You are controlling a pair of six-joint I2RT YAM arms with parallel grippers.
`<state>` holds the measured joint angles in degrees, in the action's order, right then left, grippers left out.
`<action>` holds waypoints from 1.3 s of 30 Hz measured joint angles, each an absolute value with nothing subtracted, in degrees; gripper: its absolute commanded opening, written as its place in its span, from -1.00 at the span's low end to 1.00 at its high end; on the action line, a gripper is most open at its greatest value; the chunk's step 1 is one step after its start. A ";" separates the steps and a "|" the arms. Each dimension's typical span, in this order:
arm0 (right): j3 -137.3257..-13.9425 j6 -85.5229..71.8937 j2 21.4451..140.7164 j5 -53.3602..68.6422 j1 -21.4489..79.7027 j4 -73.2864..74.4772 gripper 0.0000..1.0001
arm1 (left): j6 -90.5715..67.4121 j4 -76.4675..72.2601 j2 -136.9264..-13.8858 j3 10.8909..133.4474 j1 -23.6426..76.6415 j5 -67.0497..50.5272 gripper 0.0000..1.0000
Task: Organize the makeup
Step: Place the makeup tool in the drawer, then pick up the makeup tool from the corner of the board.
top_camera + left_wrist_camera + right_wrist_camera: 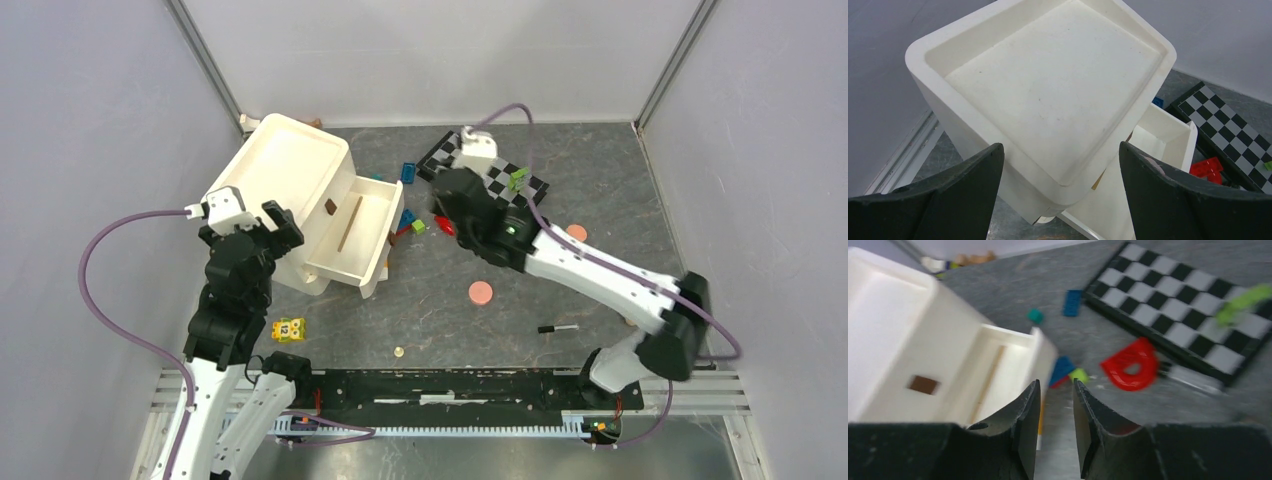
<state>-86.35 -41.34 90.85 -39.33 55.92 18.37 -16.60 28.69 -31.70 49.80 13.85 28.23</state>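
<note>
A white drawer unit [290,175] stands at the back left with its drawer [372,240] pulled open. A thin stick lies in the drawer, and a small brown square is on the unit above it. My left gripper [250,228] is wide open, with its fingers on either side of the unit's near corner [1068,185]. My right gripper [1055,382] hovers just right of the drawer, jaws a little apart and empty. An orange tube with a white cap [1040,422] lies on the table against the drawer front, below my fingers. Two pink discs [481,293] [577,232] and a black pencil [557,328] lie on the table.
A checkerboard [490,172] lies at the back centre. Toy bricks and a red ring [1128,365] are scattered between it and the drawer. A yellow brick [289,330] sits near the left arm, and a small gold piece [399,352] lies near the front rail.
</note>
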 measured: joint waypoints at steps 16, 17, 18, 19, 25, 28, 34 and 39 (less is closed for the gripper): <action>-40.86 -33.08 50.61 -43.83 23.35 30.17 0.56 | -16.60 28.69 -33.12 49.80 13.85 28.01 0.82; -40.23 -32.93 50.22 -42.94 20.84 30.17 0.60 | -16.60 28.69 -33.23 49.80 13.85 27.94 0.82; -39.55 -32.62 50.24 -40.53 17.04 30.09 0.64 | -16.60 28.69 -33.30 49.80 13.85 27.90 0.82; -39.20 -32.45 50.57 -39.00 14.48 30.09 0.68 | -16.60 28.69 -33.41 49.80 13.85 27.86 0.82; -37.67 -32.05 56.99 -25.10 -2.98 30.35 0.96 | -16.60 28.71 -33.76 49.80 13.85 26.83 0.82; -37.67 -32.60 58.96 -21.34 -9.74 30.85 0.96 | -16.60 28.71 -33.76 49.80 13.85 26.68 0.82; -37.67 -34.02 61.69 -15.57 -19.25 32.01 0.96 | -16.60 28.71 -33.80 49.80 13.85 26.35 0.82; -37.12 -33.89 61.60 -13.37 -22.83 31.70 0.96 | -16.60 28.71 -34.39 49.80 13.85 25.76 0.81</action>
